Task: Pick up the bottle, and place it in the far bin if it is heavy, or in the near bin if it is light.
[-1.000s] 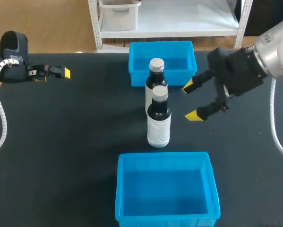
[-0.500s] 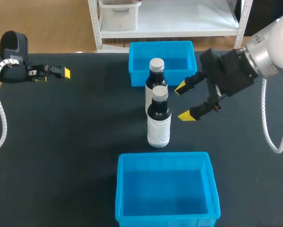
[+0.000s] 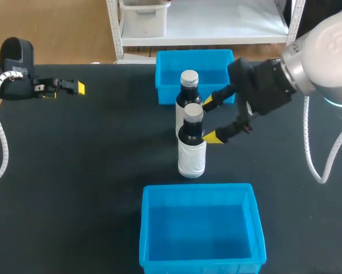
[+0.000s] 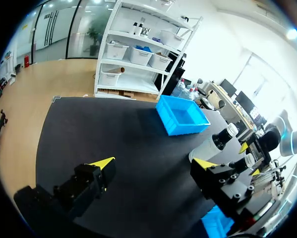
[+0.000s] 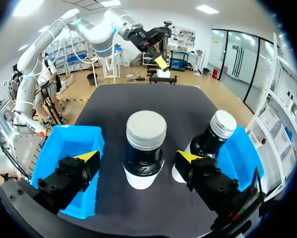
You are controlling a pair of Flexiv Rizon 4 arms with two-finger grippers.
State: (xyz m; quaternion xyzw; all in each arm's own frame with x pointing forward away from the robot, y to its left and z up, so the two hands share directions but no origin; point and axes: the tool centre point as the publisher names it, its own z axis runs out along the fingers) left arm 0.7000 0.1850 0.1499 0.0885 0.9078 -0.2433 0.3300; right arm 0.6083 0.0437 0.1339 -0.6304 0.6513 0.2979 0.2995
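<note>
Fingers point(image 5: 86, 157) of the right gripper point(image 3: 212, 119) stand spread, one each side of the front bottle point(image 3: 192, 149). It stands upright on the table point(image 3: 91, 165), just before a second bottle point(image 3: 188, 85), between far bin point(image 3: 166, 60) and near bin point(image 3: 148, 228). Well apart, the left gripper point(image 4: 153, 162) gapes wide.

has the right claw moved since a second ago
Yes. The right claw has moved left, from off the right end of the far bin to in front of it; its open fingers now flank the front bottle.
</note>
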